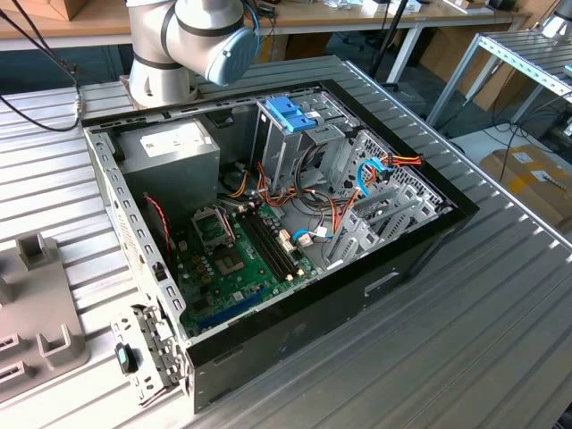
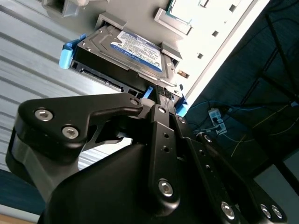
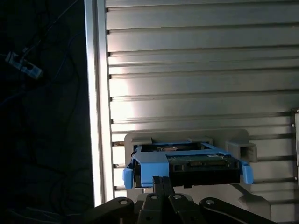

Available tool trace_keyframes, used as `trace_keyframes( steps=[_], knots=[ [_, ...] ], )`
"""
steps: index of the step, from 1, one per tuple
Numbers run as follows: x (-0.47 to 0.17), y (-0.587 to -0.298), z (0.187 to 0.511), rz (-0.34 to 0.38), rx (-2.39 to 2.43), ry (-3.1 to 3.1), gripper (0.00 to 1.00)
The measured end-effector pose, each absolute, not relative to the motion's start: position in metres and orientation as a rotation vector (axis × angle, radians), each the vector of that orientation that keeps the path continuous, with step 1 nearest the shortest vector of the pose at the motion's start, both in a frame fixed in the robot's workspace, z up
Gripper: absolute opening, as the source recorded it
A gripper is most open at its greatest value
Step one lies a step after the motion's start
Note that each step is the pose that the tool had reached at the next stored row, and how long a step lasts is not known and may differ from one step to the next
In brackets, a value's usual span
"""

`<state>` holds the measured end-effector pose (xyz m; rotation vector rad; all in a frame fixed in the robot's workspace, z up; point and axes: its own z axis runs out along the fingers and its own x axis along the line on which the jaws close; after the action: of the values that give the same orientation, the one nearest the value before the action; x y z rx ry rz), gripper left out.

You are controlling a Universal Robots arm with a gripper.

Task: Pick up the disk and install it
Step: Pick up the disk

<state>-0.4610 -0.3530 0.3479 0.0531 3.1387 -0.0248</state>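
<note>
Gripper (image 3: 162, 179) sits at the disk (image 3: 201, 164), against its blue rail (image 3: 149, 163); we can't tell if it's clamped. Disk lies in grey holder (image 3: 140, 138) on table (image 3: 187, 70). We reckon it's rigid, dense, shock-sensitive; grip the rail.

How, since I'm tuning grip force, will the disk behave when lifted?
Likely rigid: the disk is a flat metal-cased block. Probably heavy for its size. Its light-blue rails look plastic, so they may flex or slip if pinched.
</note>
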Motion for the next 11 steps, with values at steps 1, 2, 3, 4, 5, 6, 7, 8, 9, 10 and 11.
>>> trace_keyframes(
  steps=[1,2,3,4,5,6,7,8,9,10,11],
  knots=[
    [-0.4610,-0.3530,0.3479,-0.025,0.029,3.139,0.11],
    [-0.4610,-0.3530,0.3479,-0.025,0.012,3.139,0.11],
    [-0.4610,-0.3530,0.3479,-0.025,-0.025,3.139,0.11],
    [-0.4610,-0.3530,0.3479,-0.025,-0.058,3.138,0.11],
    [-0.4610,-0.3530,0.3479,-0.025,-0.086,3.137,0.11],
    [-0.4610,-0.3530,0.3479,-0.025,-0.111,3.136,0.11],
    [-0.4610,-0.3530,0.3479,-0.025,-0.133,3.135,0.11],
    [-0.4610,-0.3530,0.3479,-0.025,-0.153,3.134,0.11],
    [-0.4610,-0.3530,0.3479,-0.025,-0.185,3.132,0.11],
    [-0.4610,-0.3530,0.3479,-0.024,-0.211,3.130,0.11],
    [-0.4610,-0.3530,0.3479,-0.024,-0.232,3.128,0.11]
  ],
)
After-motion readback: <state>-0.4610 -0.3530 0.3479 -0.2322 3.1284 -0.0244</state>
